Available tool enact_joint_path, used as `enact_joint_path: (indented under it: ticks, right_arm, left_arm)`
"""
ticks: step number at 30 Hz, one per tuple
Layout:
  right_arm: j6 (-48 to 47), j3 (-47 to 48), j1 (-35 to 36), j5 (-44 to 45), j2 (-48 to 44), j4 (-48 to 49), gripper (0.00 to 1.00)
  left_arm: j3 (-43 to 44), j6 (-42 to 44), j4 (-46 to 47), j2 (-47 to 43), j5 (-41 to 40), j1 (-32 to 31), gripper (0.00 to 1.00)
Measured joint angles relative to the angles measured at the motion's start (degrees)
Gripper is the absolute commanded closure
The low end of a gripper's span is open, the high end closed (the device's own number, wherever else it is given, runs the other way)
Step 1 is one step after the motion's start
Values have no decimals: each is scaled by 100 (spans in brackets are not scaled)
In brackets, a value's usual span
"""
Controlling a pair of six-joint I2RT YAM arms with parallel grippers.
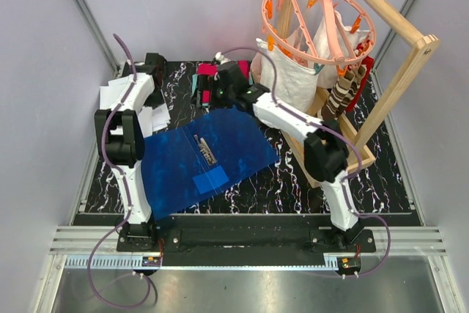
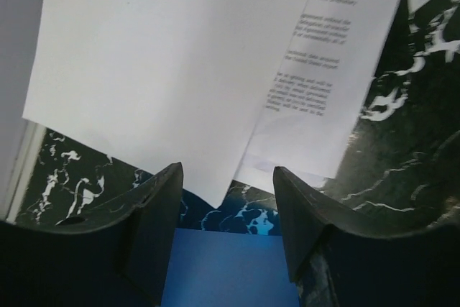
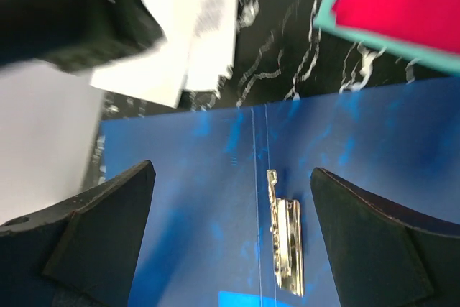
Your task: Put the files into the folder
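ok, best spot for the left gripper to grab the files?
On the files, take the top blank sheet's near corner, which points into the gap of the open left gripper. Come in low from the folder side. The sheets lie flat on the table, so that corner is likely the only edge it can pinch.

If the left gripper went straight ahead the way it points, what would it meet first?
Most likely the near corner of the blank white sheet, lying just ahead of the left gripper; its height above the paper is unclear.
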Motion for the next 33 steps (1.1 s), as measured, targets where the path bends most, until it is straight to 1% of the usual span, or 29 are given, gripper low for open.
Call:
enact_joint_path:
  ticks: [4, 8, 13, 16, 23, 26, 27, 29, 30, 33]
  right_arm:
    - [-59, -586, -192, 22, -994, 374, 0]
    - [-66, -870, -219, -2, -1412, 686, 0]
    - [-52, -1244, -219, -26, -1467, 831, 0]
    - [-44, -1421, -219, -74, -1467, 835, 0]
    - [-26, -1600, -223, -125, -1467, 935, 0]
    - [-17, -1646, -225, -168, -1469, 992, 0]
    - [-7, -1657, -227, -184, -1469, 1016, 0]
    - [7, -1685, -227, -219, -1469, 1051, 0]
    - [17, -1696, -227, -227, -1469, 1069, 0]
    - [42, -1725, -229, -267, -1469, 1106, 0]
  left_arm:
    - [-245, 140, -105, 122, -258, -11, 37]
    - [-570, 219, -190, 164, -332, -44, 36]
    - [-798, 260, -234, 164, -374, -131, 33]
    - [-866, 260, -232, 190, -439, -160, 33]
    - [-905, 323, -251, 557, -656, -190, 40]
    - [-905, 348, -245, 599, -820, -195, 49]
    - [-905, 354, -240, 621, -863, -195, 56]
    - [-909, 358, -219, 660, -931, -195, 63]
    - [-914, 374, -203, 680, -953, -195, 71]
    - [-940, 415, -142, 737, -986, -195, 89]
